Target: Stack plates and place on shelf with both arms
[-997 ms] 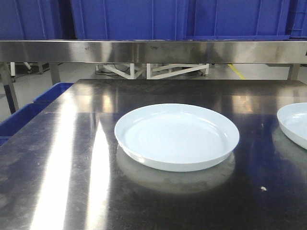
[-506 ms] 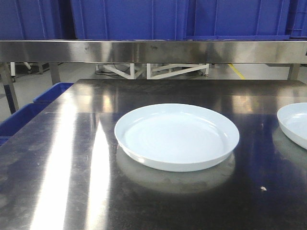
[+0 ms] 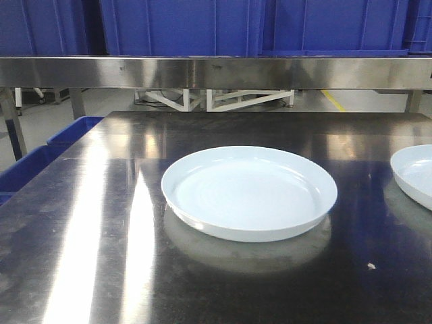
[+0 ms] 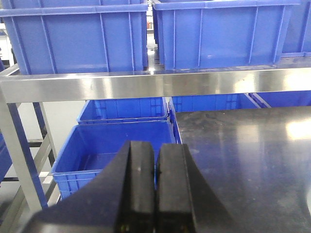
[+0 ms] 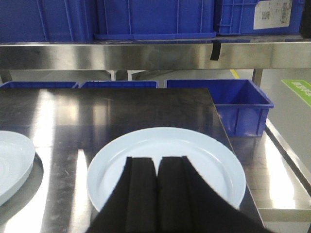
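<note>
Two pale blue-white plates lie apart on the dark steel tabletop (image 3: 101, 202). One plate (image 3: 248, 192) sits in the middle; its edge shows at the left of the right wrist view (image 5: 12, 162). The other plate (image 3: 415, 173) is cut off by the right border of the front view and lies under my right gripper (image 5: 156, 160), which is shut and empty above its near half (image 5: 165, 141). My left gripper (image 4: 155, 145) is shut and empty, hovering by the table's left edge above a floor crate. The shelf rail (image 3: 216, 71) spans the back, also in the wrist views (image 4: 160, 85) (image 5: 146, 54).
Large blue crates (image 3: 182, 27) stand on the shelf behind the table. More blue crates (image 4: 114, 145) sit low beside the table's left edge, and another crate (image 5: 243, 104) sits past its right edge. The table's right edge (image 5: 228, 141) runs close by the right plate.
</note>
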`<state>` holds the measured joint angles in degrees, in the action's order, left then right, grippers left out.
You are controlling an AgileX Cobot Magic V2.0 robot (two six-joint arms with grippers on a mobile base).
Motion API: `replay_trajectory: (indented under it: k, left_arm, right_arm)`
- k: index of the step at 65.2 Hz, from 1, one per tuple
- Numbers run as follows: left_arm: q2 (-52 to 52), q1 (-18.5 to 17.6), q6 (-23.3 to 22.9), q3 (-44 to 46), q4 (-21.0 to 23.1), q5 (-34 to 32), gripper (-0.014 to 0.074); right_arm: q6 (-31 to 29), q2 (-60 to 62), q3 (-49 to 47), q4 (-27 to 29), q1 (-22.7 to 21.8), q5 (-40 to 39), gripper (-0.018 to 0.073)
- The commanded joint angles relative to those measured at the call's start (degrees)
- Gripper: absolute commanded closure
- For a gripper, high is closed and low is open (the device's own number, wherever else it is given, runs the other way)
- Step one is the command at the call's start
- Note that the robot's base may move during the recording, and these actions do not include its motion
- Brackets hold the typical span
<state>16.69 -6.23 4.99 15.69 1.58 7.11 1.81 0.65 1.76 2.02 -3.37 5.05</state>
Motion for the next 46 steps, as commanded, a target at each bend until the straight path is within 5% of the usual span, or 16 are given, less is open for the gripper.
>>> replay_trajectory:
  k: [1, 17, 32, 46]
  left_arm:
    - [0.3, 0.06, -0.39, 2.13, 0.62, -4.89, 0.0514]
    - [0.3, 0.06, -0.39, 2.13, 0.62, -4.89, 0.0514]
    - [0.3, 0.06, -0.39, 2.13, 0.62, -4.89, 0.0514]
    - [0.3, 0.06, -0.39, 2.13, 0.62, -4.89, 0.0514]
  right_arm:
    - [-0.22, 1.04, -0.08, -0.37, -0.07, -6.24, 0.0504]
    - [-0.3, -0.92, -6.48, 3.06, -0.07, 0.98, 0.0503]
    - [-2.44, -15.08, -21.98, -7.0, -0.07, 20.5, 0.0503]
    - [-2.21, -27.17, -30.0, -6.94, -0.07, 23.97, 0.0503]
